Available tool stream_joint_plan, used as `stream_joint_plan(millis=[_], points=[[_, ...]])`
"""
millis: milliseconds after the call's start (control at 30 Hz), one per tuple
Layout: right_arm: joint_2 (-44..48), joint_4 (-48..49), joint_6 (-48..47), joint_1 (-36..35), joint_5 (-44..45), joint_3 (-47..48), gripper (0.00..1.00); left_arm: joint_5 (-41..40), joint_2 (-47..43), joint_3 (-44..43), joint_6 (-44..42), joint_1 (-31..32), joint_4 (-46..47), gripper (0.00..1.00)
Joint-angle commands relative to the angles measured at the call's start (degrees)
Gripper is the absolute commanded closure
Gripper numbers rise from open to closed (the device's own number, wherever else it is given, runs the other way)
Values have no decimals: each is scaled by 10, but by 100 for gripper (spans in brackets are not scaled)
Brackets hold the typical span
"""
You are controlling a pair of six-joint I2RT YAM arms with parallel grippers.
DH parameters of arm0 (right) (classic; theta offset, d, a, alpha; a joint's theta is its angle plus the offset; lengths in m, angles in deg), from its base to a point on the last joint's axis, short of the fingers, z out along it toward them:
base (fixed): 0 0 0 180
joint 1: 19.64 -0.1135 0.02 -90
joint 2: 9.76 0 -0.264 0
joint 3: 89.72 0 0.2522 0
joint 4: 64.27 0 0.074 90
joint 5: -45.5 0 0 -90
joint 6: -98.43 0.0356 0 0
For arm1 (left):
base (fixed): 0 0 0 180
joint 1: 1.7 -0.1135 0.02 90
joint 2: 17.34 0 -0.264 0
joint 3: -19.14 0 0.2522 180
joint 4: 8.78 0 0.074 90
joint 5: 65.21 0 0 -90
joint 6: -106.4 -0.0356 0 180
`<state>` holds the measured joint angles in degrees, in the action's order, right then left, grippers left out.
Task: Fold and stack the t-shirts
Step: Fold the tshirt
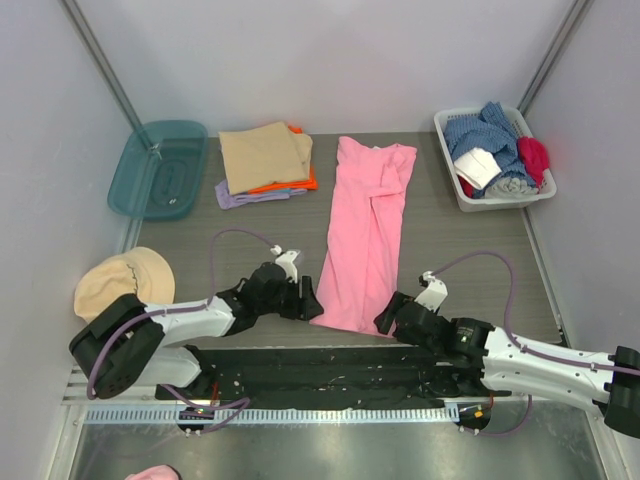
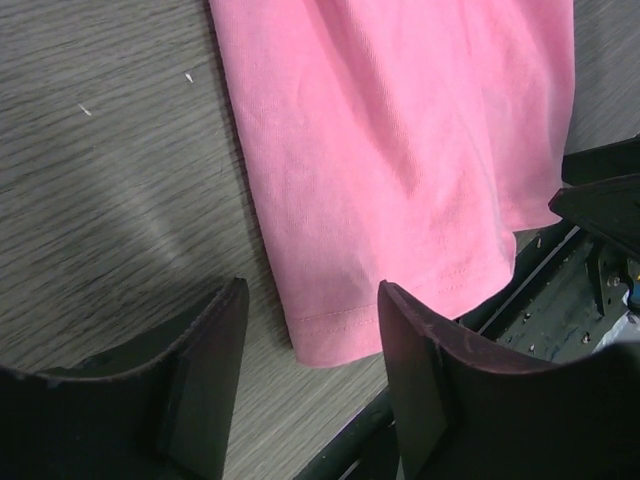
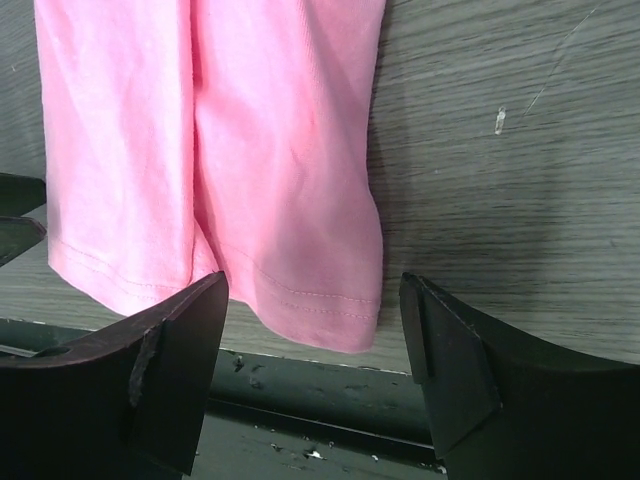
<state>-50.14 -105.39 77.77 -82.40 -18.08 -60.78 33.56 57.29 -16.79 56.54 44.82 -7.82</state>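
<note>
The pink t-shirt (image 1: pixel 365 230) lies flat as a long narrow strip down the middle of the surface (image 1: pixel 470 260), with its hem nearest us. Our left jaws stand apart around the hem's left corner. Our right jaws stand wide around its right corner. Neither pair grips the cloth. The tan, orange and lilac t-shirts (image 1: pixel 266 157) sit stacked at the far left.

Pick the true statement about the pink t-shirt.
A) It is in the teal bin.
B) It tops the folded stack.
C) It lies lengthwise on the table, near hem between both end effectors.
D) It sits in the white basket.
C: the pink t-shirt lies as a long strip on the table, its near hem between the left end effector and the right end effector, apart from the folded stack.
</note>
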Motion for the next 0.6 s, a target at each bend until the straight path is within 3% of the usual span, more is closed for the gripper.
stream_joint_plan(millis=[0, 167, 567], points=[[-10, -7, 14, 1, -19, -15, 23, 1, 5, 6, 8, 9, 18, 44], [-8, 2, 25, 1, -26, -29, 27, 2, 17, 6, 16, 17, 24, 55], [8, 6, 38, 1, -42, -47, 40, 16, 61, 7, 49, 25, 92, 60]])
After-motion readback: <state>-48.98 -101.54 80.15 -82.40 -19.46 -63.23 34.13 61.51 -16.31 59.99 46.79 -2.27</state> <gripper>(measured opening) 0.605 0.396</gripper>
